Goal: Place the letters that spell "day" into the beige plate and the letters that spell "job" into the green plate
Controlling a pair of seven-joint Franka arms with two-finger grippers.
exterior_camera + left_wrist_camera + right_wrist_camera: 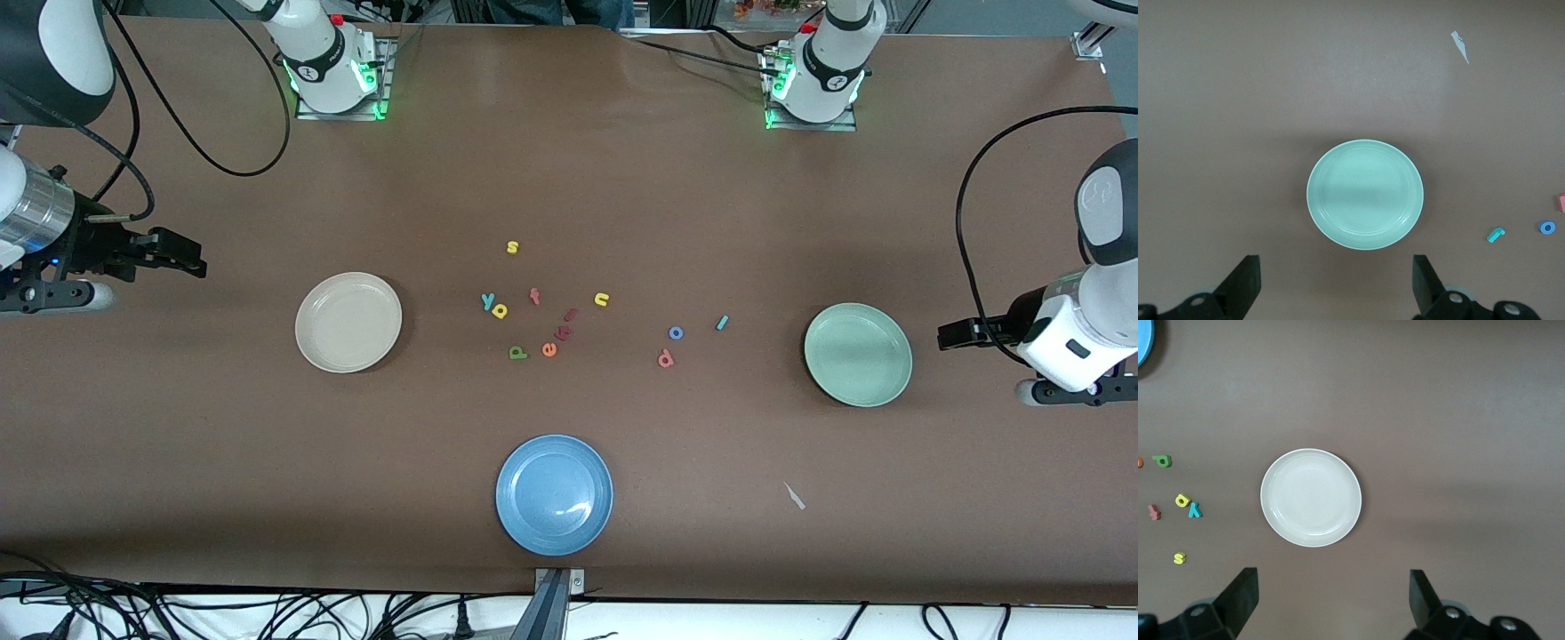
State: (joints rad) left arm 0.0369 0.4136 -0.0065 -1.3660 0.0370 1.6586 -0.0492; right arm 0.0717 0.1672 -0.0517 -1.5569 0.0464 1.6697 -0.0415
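Observation:
The beige plate (348, 322) (1311, 497) lies empty toward the right arm's end, the green plate (858, 354) (1365, 194) empty toward the left arm's end. Between them lie the teal "y" (487, 300), yellow "a" (500, 310) and green "d" (517, 353). Closer to the green plate are the blue "o" (676, 333), teal "j" (722, 323) and pinkish "b" (665, 359). My right gripper (188, 260) (1333, 603) hangs open and empty beside the beige plate. My left gripper (953, 335) (1336, 287) hangs open and empty beside the green plate.
A blue plate (554, 493) sits near the front edge. Other letters lie among the group: yellow "s" (512, 247), yellow "n" (602, 300), orange "e" (548, 349) and dark red ones (564, 333). A white scrap (794, 496) lies nearer the camera than the green plate.

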